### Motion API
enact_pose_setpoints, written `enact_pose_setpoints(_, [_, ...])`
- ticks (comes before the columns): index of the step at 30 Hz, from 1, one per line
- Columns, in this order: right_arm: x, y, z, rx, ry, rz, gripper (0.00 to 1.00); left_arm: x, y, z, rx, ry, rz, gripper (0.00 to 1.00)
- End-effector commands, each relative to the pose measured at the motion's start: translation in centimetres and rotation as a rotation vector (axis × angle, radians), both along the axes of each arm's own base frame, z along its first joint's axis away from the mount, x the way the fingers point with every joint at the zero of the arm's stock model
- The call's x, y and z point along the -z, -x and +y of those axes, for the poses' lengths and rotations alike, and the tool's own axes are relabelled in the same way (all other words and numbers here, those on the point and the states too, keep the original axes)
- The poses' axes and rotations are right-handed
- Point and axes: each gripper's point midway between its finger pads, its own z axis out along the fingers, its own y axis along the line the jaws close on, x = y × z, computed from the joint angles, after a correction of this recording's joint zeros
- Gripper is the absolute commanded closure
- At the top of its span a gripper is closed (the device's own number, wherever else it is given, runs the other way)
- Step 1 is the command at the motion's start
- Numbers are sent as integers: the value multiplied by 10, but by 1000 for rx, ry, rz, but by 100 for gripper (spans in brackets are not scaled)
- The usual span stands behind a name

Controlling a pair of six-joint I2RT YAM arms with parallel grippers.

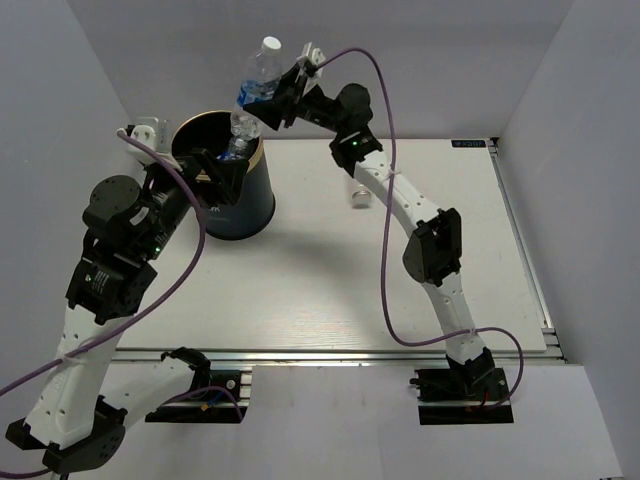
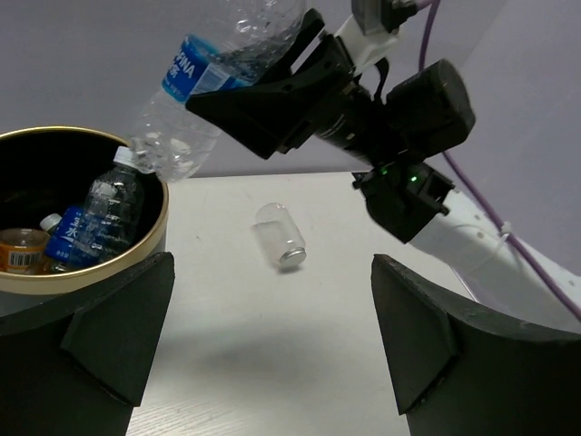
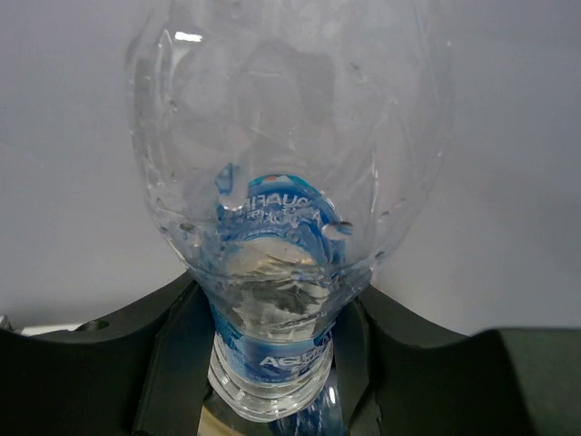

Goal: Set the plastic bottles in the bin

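Observation:
My right gripper is shut on a clear plastic bottle with a blue label, held tilted over the dark, gold-rimmed bin. The right wrist view shows that bottle pinched between the two black fingers. Inside the bin lie another blue-labelled bottle and an orange one. A small plain clear bottle lies on its side on the table, right of the bin. My left gripper stands open beside the bin, nothing between its fingers.
The white table is ringed by grey walls. A purple cable loops from the right arm over the table's middle. In the left wrist view the right arm hangs above the small clear bottle.

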Motion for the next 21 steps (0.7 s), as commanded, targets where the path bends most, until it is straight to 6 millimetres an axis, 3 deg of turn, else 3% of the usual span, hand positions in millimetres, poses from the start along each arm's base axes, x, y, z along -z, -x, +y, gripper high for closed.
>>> enact_pose_setpoints(1, [-29,9,13,53,-146,-85,100,2,3,3,-11,12,8,1])
enact_pose_setpoints(2, [-20,9,21,55,-147,-70,100,-2,7,5,-11,12,8,1])
enact_pose_setpoints(3, [-25,7,23,75,-172,-67,100,1,7,5,-11,7,16,1])
enact_pose_setpoints(7, [7,5,51,78,-164,-21,100,-7,10,6,-11,9,12,1])
enact_pose_setpoints(11, [36,6,71,65,-140,11,100,2,11,6,-11,9,51,1])
enact_pose_setpoints(13, [41,13,80,48,-132,17,67,2,11,6,-11,9,51,1])
enact_pose_setpoints(15, [50,17,87,36,-116,9,19,5,11,6,-11,5,59,1])
enact_pose_setpoints(16, [51,18,87,31,-115,8,10,5,11,6,-11,5,59,1])
enact_pose_setpoints(18, [46,21,86,35,-114,-25,10,5,12,4,-2,13,63,1])
enact_pose_setpoints(20, [26,22,75,47,-131,-66,10,12,10,1,9,15,79,1])
enact_pose_setpoints(21, [14,26,71,54,-142,-92,10,6,9,0,10,26,57,1])
